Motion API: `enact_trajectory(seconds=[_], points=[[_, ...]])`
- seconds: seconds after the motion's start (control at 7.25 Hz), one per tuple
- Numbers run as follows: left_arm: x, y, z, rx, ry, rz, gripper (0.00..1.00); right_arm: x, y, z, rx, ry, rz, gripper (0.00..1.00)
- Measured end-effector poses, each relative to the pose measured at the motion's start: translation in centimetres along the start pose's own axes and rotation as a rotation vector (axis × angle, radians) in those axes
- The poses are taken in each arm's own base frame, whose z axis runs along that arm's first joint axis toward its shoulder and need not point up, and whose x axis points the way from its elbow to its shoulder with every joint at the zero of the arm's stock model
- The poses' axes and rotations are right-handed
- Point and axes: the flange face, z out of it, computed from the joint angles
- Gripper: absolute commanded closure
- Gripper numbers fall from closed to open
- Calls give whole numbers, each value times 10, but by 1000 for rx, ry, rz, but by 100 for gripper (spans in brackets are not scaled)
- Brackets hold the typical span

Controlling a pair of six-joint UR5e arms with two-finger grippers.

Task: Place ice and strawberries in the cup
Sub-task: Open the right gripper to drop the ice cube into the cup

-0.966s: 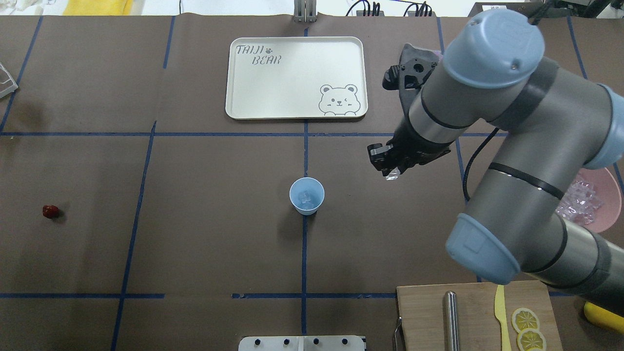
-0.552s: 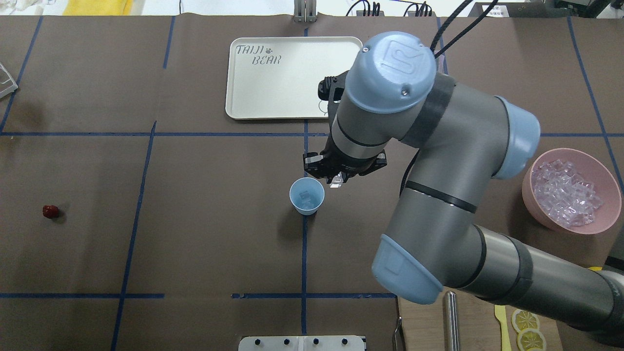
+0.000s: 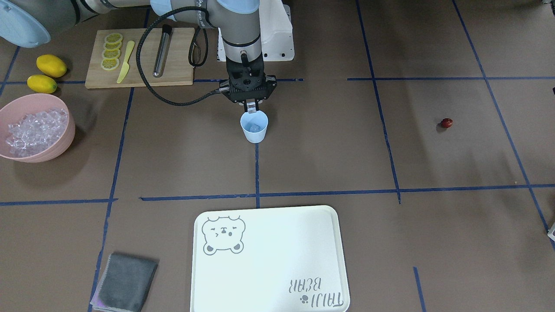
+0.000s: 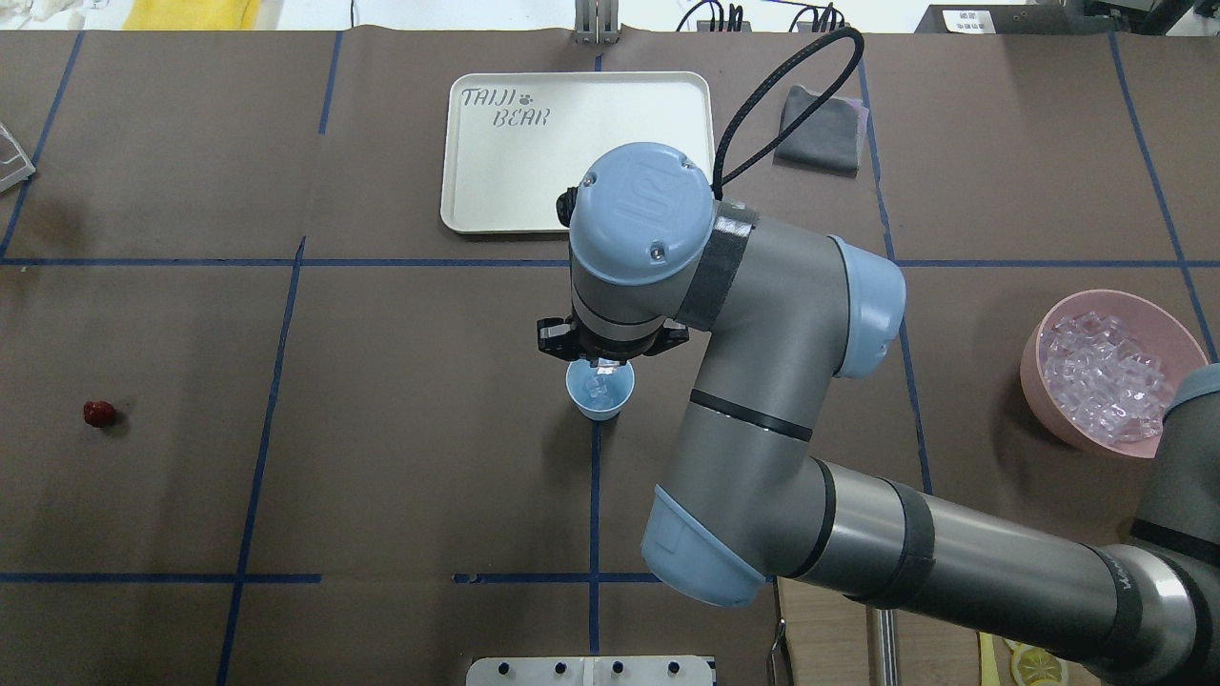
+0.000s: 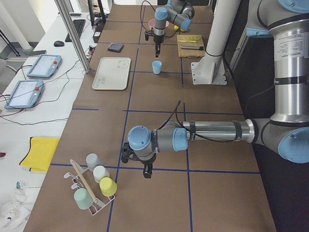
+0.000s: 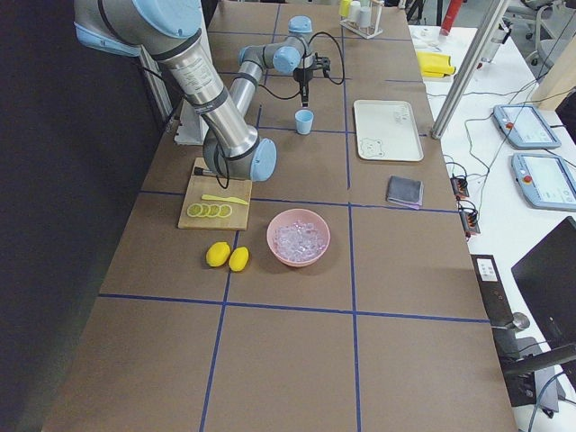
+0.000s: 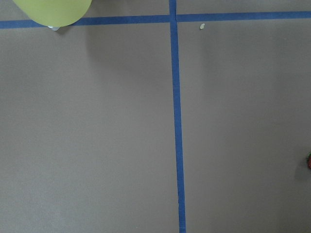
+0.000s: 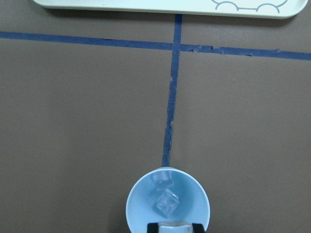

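The right gripper has swung across from the pink bowl and now hangs directly over the cup, fingers clamped on a clear ice cube. Letting it go looks like the next step. The pale blue cup stands upright mid-tabletop, with two glassy cubes inside. The strawberry lies well apart, untouched. The left gripper hangs empty over the table near the cup rack.

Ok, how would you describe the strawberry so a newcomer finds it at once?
From the white bear tray, come to the pale blue cup at the middle of the brown table. Go far towards the robot's left, past one blue tape line, to the strawberry, lying alone. It is the only dark red thing: tiny, rounded, much smaller than the yellow lemons.
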Motion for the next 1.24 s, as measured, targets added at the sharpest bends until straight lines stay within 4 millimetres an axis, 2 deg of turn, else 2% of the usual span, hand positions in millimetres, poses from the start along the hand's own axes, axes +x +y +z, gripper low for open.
enact_trajectory(seconds=[0.14,0.28,0.41,0.97,1.24], points=[[0,0,0,-1,0,-1,0,-2,3,9,-1,11,-4,100],[0,0,0,-1,0,-1,0,-3,4,15,-4,18,-6,86],[0,1,1,-1,0,0,0,-4,5,18,-6,22,-10,1],[0,1,1,-1,1,-1,0,-4,6,18,-8,21,-16,1],[2,-1,-1,4,0,4,0,0,-2,9,-2,11,-14,0]])
